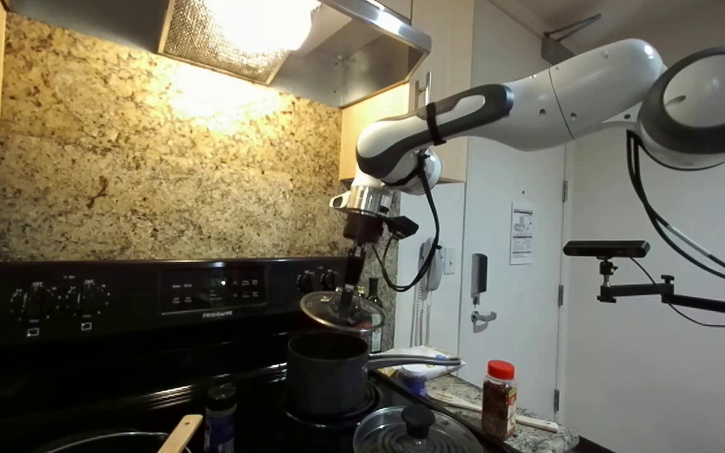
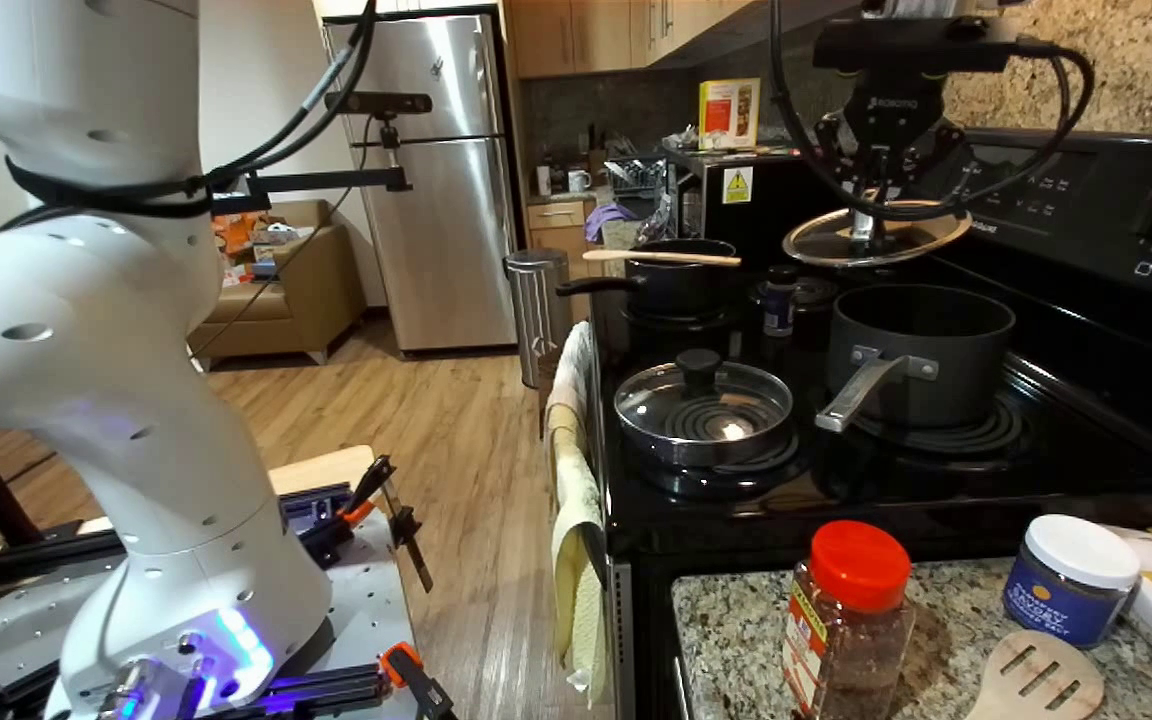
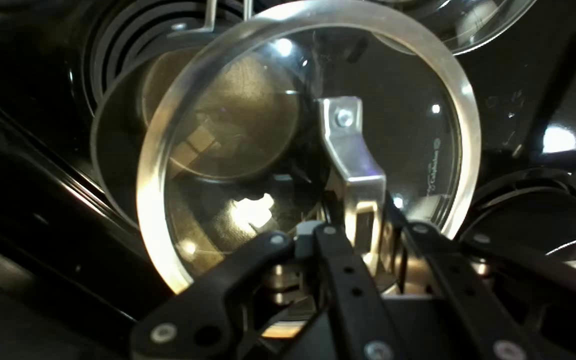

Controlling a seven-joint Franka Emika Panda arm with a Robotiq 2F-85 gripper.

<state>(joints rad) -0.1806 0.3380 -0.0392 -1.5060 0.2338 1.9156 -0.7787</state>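
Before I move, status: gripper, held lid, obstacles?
Gripper shut on handle of glass lid. Lid above saucepan, not touching. Nothing visible between them; black-knobbed lid nearby.

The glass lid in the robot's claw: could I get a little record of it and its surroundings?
Held thing: glass lid
Gripper: closed on the lid's metal handle
Lid position: raised higher than the saucepan, not resting on it
Saucepan: uncovered, on a stove burner
Also nearby: black-knobbed lid; second pot with a wooden utensil across its top
Counter: red-capped jar, white-capped jar, slotted spatula
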